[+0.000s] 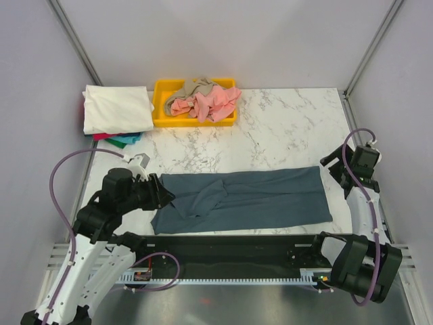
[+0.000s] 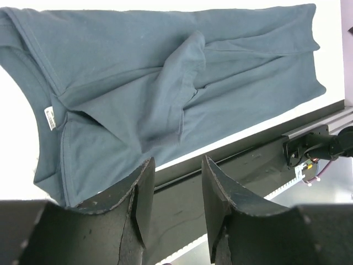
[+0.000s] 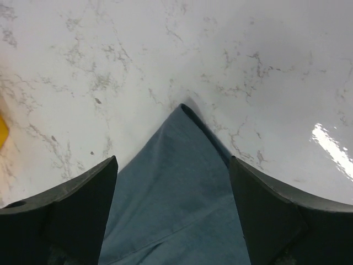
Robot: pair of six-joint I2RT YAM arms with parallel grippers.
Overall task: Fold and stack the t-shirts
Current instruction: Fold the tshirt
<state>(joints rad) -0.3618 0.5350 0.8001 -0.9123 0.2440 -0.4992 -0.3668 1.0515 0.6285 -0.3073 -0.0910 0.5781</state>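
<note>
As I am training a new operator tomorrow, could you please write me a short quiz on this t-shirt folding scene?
1. True or false: the right gripper is shut on the slate-blue t-shirt.
2. What lies in the yellow bin? A) crumpled pink and tan shirts B) one folded white shirt C) nothing
3. Fill in: the folded cream-white shirt sits at the table's far ___ corner.
Key: 1 false, its jaws stand open over a corner of that shirt; 2 A; 3 left.
</note>
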